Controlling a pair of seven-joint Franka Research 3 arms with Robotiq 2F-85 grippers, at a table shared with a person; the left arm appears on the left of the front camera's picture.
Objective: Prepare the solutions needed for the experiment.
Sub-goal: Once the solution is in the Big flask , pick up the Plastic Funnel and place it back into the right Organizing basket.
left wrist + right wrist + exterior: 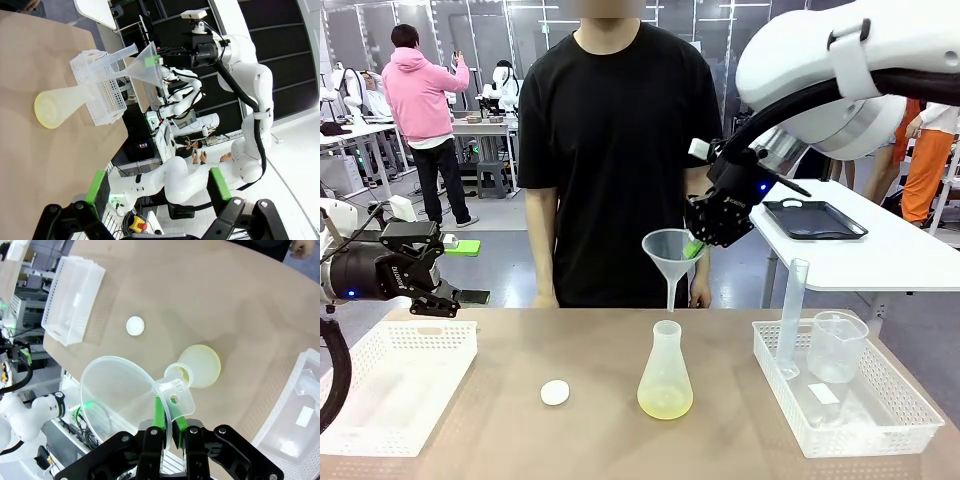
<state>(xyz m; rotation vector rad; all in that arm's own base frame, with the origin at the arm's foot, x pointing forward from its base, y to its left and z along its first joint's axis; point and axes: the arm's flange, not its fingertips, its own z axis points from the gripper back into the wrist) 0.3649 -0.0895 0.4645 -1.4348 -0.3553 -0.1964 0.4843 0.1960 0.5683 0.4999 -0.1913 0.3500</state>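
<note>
Fingers of the right gripper were pressed together on the flat tab at the rim of a clear funnel, pinching it between the green pads. The funnel hung upright in the air, its spout pointing down just above the mouth of a flask, with a small gap between the two. The right wrist view showed the tab clamped between the pads and the flask directly under the spout.

The left gripper was spread wide, held nothing, and hovered above the far edge of the left basket, clear of it.

The flask stood upright near the middle of the table. In it lay the solution, a shallow pale yellow-green layer covering only the bottom. A white disc lay flat on the table to the left of the flask, apart from it.

The right basket held a tall clear cylinder, leaning at its far left corner, and a clear beaker standing upright just to the right of it. I could not tell whether either held any liquid.

A person in a black shirt stood at the far side of the table, behind the funnel.
</note>
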